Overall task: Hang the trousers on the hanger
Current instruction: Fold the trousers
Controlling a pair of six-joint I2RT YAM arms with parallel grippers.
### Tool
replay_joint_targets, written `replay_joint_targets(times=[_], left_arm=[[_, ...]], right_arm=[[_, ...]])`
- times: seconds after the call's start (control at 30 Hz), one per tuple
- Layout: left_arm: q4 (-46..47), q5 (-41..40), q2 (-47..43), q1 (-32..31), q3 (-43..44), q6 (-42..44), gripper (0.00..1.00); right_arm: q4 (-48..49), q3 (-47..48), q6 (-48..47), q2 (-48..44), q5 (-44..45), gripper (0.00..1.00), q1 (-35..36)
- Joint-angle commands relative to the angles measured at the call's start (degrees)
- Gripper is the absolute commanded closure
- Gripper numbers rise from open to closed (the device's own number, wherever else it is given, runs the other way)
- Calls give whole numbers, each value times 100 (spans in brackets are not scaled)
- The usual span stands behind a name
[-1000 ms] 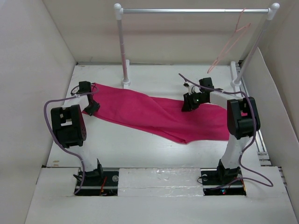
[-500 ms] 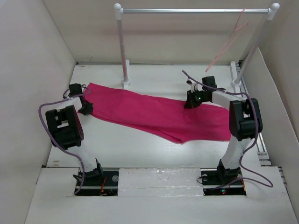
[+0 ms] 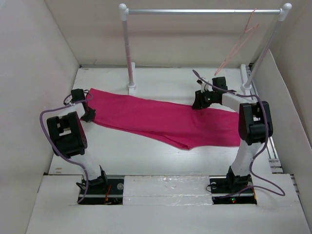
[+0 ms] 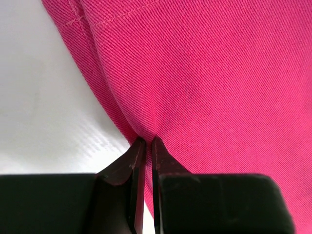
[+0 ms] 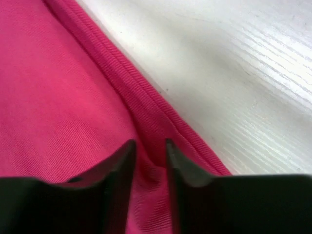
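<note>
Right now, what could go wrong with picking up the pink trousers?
1. The left gripper pinches only a thin fold at the edge of the trousers, so the cloth may slip out on lifting.
2. The right gripper has its jaws apart over the hem, so that end might stay on the table.
3. The hanger hangs tilted at the far right end of the rail, and the long trousers could knock it.

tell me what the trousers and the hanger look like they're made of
Trousers: woven cloth, probably a cotton twill, with a matte finish. Fine diagonal ribs and a stitched hem show in the close-up views.
Hanger: a thin pale pink rod, likely coated wire or plastic. It is too small in view to tell which.
</note>
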Motion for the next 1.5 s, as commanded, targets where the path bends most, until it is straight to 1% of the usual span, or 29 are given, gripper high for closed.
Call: replay_joint_targets(times=[0.0, 0.03, 0.07, 0.13, 0.17, 0.2, 0.27, 0.3, 0.33, 0.37, 0.4, 0.43, 0.47, 0.5, 0.53, 0.57, 0.6, 0.63, 0.67, 0.7, 0.73, 0.8, 0.9, 0.93, 1.03, 1.07, 1.17, 1.4, 1.47], left_arm=[[-564, -777, -295, 144, -99, 25, 100], [-599, -777, -443, 144, -99, -10, 100], [-652, -777, -540, 144, -82, -28, 98], [-670, -663, -917, 144, -99, -107, 89], [-679, -602, -1050, 144, -117, -125, 81], [-705, -531, -1182, 144, -134, -134, 80], [-714, -451, -1604, 39, -161, -134, 70], [-722, -556, -1840, -206, -135, -108, 70], [-749, -600, -1938, -373, -117, -64, 70], [-740, -644, -2017, -566, -117, 6, 71], [-688, -654, -2114, -777, -178, 42, 71], [-626, -671, -2254, -1267, -222, 77, 72], [-574, -715, -2307, -1506, -240, 69, 73], [-364, -506, -2404, -1909, -379, 95, 75], [-362, -504, -2405, -2078, -380, 95, 75], [-197, -426, -2370, -2193, -415, 121, 75], [-152, -277, -2256, -2299, -416, 86, 75], [-64, -154, -2160, -2300, -416, 104, 75], [76, -74, -2072, -2300, -424, 112, 75], [95, -21, -1827, -2300, -346, 147, 75], [86, -73, -1703, -2300, -284, 165, 75], [173, -13, -1413, -2300, -196, 174, 75], [533, 241, -1184, -2195, -283, 60, 75], [691, 373, -1096, -2142, -318, -10, 76], [824, 366, -999, -2142, -345, -28, 76], [868, 531, -964, -2142, -363, -46, 76], [973, 559, -955, -2142, -485, -63, 77], [965, 191, -954, -2142, -574, -81, 79], [965, 190, -972, -2142, -591, -90, 80]], right_arm=[[345, 254, 78, -48, -34, 60, -77], [301, 281, 78, -101, -43, 56, -77], [205, 298, 87, -310, -35, 51, -77], [134, 220, 166, -574, 9, 47, -208], [99, 141, 218, -880, 61, 47, -209], [116, 36, 419, -1092, 314, 47, -287], [221, -421, 631, -1497, 606, 48, -446], [204, -561, 823, -1847, 859, 51, -516], [186, -702, 921, -2015, 1027, 58, -673], [160, -999, 1018, -2182, 1159, 68, -770], [90, -1133, 1167, -2480, 1526, 79, -876], [72, -1291, 1194, -2640, 1712, 97, -999], [72, -1597, 1368, -2772, 1862, 100, -1278], [46, -1826, 1518, -3095, 2003, 100, -1638], [46, -1828, 1520, -3098, 2004, 100, -1642], [63, -2020, 1581, -3203, 2152, 100, -1963], [28, -2074, 1590, -3273, 2267, 100, -2123], [11, -2109, 1590, -3361, 2294, 94, -2299], [37, -2136, 1555, -3362, 2277, 74, -2614], [46, -2118, 1476, -3344, 2346, 64, -2765], [-50, -2057, 1441, -3257, 2330, 52, -2932], [-51, -1926, 1344, -3116, 2260, 45, -3335], [159, -1829, 1274, -2791, 1822, 43, -3732], [473, -1811, 1274, -2625, 1594, 40, -3812], [555, -1680, 1274, -2335, 1179, 40, -3812], [582, -1653, 1274, -2281, 1161, 41, -3812], [617, -1644, 1300, -2175, 1257, 42, -3812], [863, -1468, 1274, -1815, 1380, 43, -3865], [977, -1416, 1274, -1684, 1328, 44, -3865]])
